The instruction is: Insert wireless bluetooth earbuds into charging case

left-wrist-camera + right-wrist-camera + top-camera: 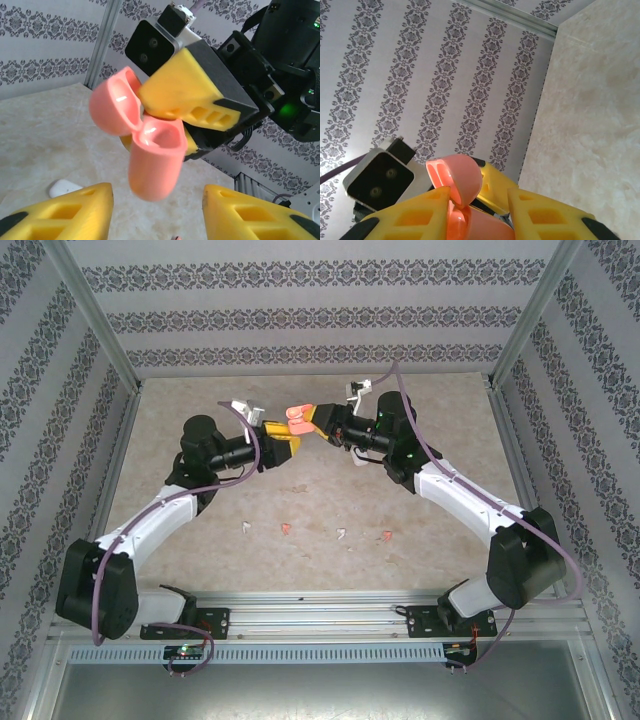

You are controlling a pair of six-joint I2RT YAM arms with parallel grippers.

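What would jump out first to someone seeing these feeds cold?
The open salmon-pink charging case stands out first: its lid is flipped back and the right gripper clamps it above the far middle of the table. The left gripper faces it with its yellow fingers spread open on either side, not touching. Nearer the arm bases, four tiny earbuds, two white and two pink, lie in a row on the table.

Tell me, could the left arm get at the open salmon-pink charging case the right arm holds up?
Probably yes: the open salmon-pink plastic charging case, clamped in the right fingers, sits just ahead of the spread left fingers, nothing between.
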